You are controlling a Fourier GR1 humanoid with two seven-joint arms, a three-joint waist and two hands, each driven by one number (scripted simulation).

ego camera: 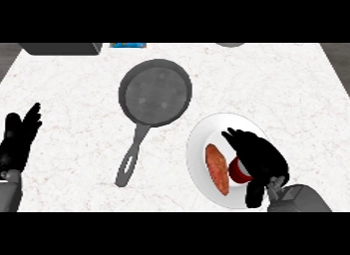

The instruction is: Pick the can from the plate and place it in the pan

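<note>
A white plate (201, 137) lies at the lower right of the counter. On it rest an orange-red flat piece of food (217, 167) and a red can (240, 172), mostly hidden under my right hand (259, 157). That hand sits over the can with fingers and thumb spread open. The dark grey pan (155, 92) lies up and to the left of the plate, its handle (130, 159) pointing toward the lower left. My left hand (17, 139) rests open at the left edge, fingers up.
A dark grey box (60, 48) sits at the back left, a small blue object (128, 45) beside it, and a grey round object (230, 44) at the back edge. The counter's marble top ends at dark floor on both sides.
</note>
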